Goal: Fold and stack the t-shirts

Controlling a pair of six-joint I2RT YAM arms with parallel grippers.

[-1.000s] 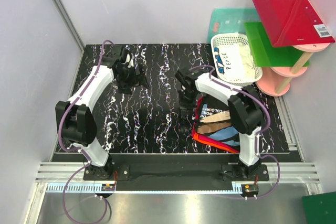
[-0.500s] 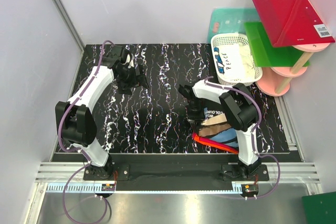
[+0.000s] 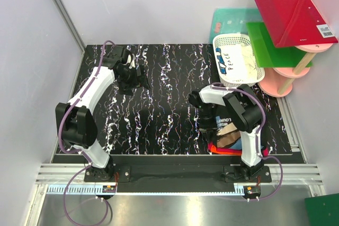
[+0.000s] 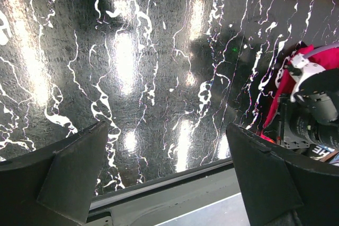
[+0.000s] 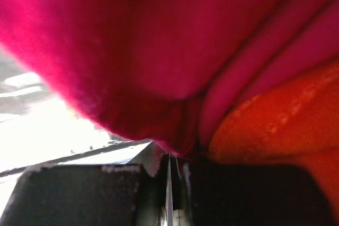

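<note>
A stack of folded t-shirts [image 3: 230, 136] lies at the near right of the black marbled mat [image 3: 159, 104]. On top is a black tee with white lettering and a colourful print. Red and orange layers [image 3: 222, 150] show beneath it. My right gripper [image 3: 211, 128] is low at the stack's left edge. In the right wrist view it [image 5: 177, 183] is shut and pressed against the red t-shirt [image 5: 132, 41], with orange cloth [image 5: 275, 120] beside it. My left gripper [image 3: 139, 75] hovers open and empty over the far left of the mat, its fingers [image 4: 74, 168] spread wide.
A white lattice basket [image 3: 253, 78] holding white cloth stands at the back right. Beside it are a red board [image 3: 294, 17], a green board [image 3: 270, 46], a teal board [image 3: 230, 19] and a pink stand [image 3: 280, 84]. The mat's near edge [image 4: 175, 175] shows at the bottom of the left wrist view.
My right gripper has moved right and toward the near edge, pushing the stack with it; the stack is now further right and nearer. The left arm has barely moved.
</note>
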